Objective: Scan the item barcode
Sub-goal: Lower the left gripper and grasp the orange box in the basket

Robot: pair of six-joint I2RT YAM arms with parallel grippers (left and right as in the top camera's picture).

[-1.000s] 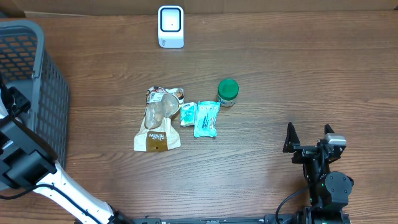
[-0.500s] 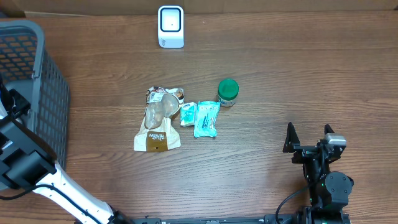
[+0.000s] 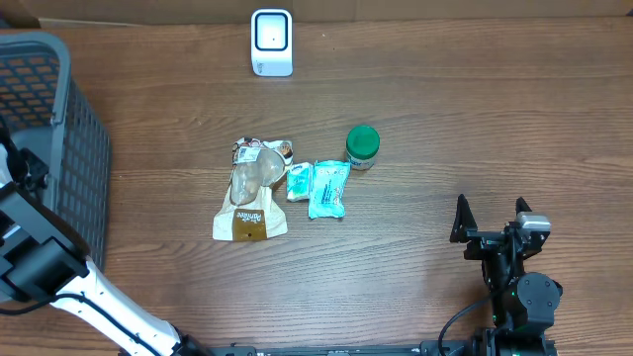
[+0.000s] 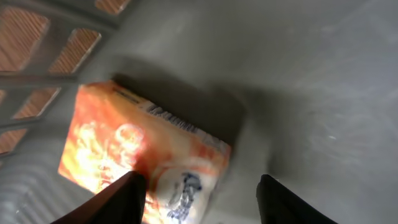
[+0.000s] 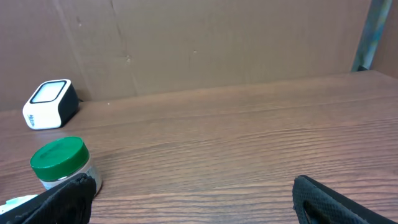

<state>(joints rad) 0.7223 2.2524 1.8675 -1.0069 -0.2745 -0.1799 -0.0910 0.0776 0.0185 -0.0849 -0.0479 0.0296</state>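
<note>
Down in the basket point(image 4: 292, 68), my left gripper point(image 4: 200, 182) has hardly moved, half open and empty above the orange packet point(image 4: 118, 140), nothing scanned yet.

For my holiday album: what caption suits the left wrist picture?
Left gripper, jaws open, hovers over orange packet inside grey basket.
</note>
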